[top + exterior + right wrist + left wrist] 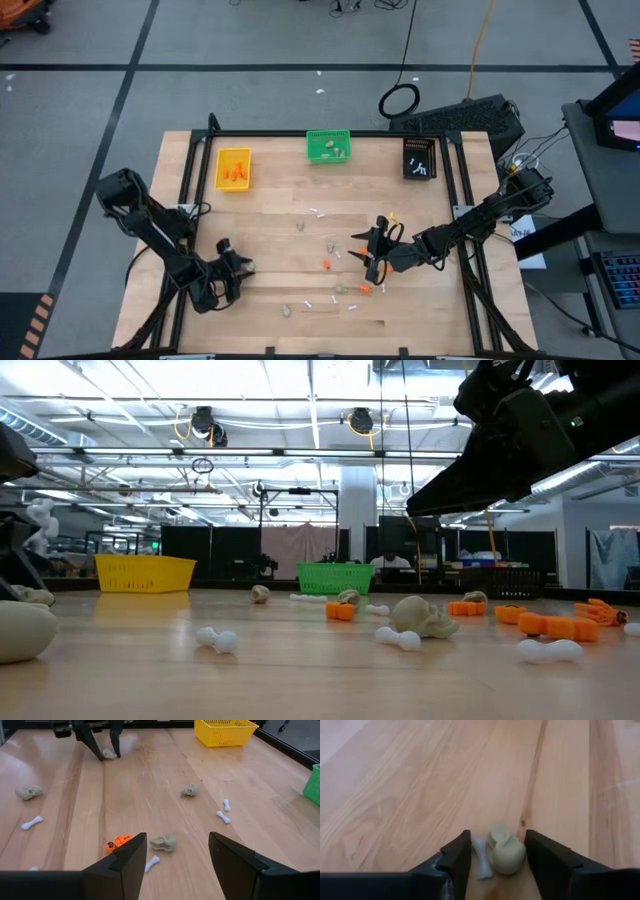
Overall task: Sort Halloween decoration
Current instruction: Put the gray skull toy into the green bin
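Note:
The Halloween decoration lies scattered on the wooden table [280, 210]: beige skulls [190, 790], white bones [223, 816] and orange pieces [118, 841]. My left gripper [497, 857] is down at the table near its left front. Its fingers stand on either side of one beige skull [507, 854] and a white bone [481, 860], both lying on the wood. The right wrist view shows that gripper [106, 747] from afar. My right gripper [177, 855] hovers open above the table's right middle, with another skull [164, 842] beyond its fingertips. My left gripper comes slanting down, one finger [460, 857] close beside the bone and the other finger [540, 857] close beside the skull. Both pieces rest on the table. I cannot tell whether either finger touches them.
At the far edge stand a yellow bin [233, 168], a green bin [328, 147] and a black bin [419, 158]. More skulls, bones and orange pieces lie across the table's middle and near side [330, 265]. A black frame [190, 200] runs round the table.

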{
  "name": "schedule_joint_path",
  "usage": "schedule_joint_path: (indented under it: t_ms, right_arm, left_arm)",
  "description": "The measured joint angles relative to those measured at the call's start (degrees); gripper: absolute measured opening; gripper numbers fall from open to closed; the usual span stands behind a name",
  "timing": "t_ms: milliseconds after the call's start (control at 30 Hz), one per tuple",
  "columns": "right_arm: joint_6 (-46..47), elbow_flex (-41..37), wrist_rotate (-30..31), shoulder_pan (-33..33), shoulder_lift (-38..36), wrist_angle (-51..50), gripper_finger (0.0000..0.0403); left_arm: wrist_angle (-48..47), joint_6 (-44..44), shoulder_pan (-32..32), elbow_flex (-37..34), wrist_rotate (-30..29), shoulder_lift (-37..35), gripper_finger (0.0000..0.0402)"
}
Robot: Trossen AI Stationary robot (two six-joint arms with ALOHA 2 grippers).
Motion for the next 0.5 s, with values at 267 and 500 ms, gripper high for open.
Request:
schedule_joint_path:
  t_ms: [267, 500]
  right_arm:
    - [0.0, 0.0, 0.0, 0.0, 0.0, 0.0, 0.0199]
    - [0.0, 0.0, 0.0, 0.0, 0.0, 0.1, 0.0199]
  left_arm:
    - [-0.1, 0.4, 0.0, 0.0, 0.4, 0.3, 0.0109]
    - [-0.3, 1.1, 0.1, 0.6, -0.2, 0.5, 0.0085]
